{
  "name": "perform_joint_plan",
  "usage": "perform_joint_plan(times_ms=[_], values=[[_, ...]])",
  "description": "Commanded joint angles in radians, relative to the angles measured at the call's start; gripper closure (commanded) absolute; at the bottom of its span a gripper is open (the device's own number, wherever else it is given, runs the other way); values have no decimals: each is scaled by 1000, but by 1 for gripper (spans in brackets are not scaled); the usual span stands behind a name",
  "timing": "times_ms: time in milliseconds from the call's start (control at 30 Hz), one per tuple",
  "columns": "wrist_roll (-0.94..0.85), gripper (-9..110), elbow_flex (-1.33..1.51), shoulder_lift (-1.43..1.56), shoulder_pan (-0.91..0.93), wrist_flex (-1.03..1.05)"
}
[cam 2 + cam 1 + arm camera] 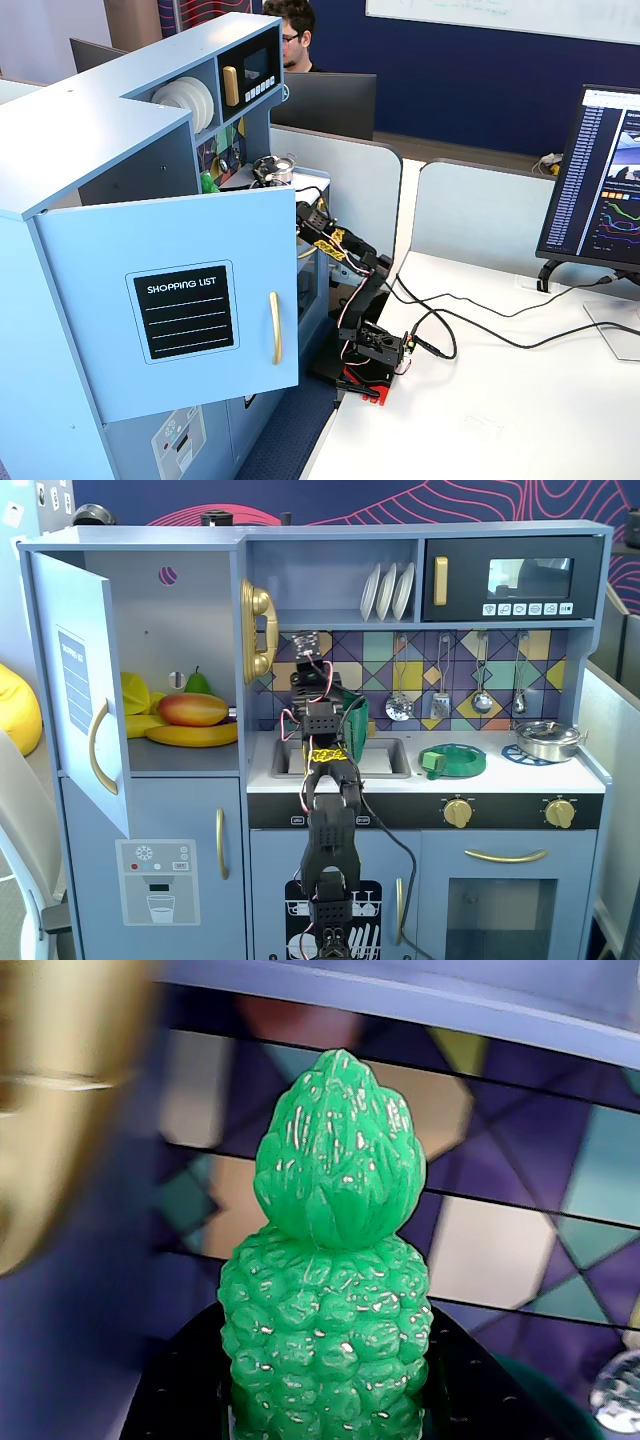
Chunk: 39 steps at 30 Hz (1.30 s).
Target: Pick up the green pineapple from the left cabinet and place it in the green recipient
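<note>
The gripper is pinched around the green pineapple, which is held upright with its leafy crown on top in the wrist view; black jaws are seen on both sides of its bumpy lower body. In a fixed view the gripper is raised in front of the tiled back wall, just right of the gold toy phone, though the pineapple itself can't really be made out there.

Going left to right in that view: the left cabinet is seen with its door swung open, and a mango, a banana and a green pear are left on its shelf. Next comes the sink, with the green recipient mostly hidden behind the arm at the sink's back edge, so what's inside can't be told. A flat green dish is set on the counter further right, then a silver pot on the stove. White plates are racked above.
</note>
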Motion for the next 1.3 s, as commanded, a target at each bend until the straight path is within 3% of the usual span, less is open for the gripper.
perform_joint_plan(times_ms=[0, 567, 833, 1133, 1267], values=[[17, 102, -130, -69, 37, -49], [6, 102, -192, -212, 129, -12], [152, 62, -178, -201, 144, -11], [138, 60, -146, -156, 143, -3], [127, 61, -17, -3, 126, 6]])
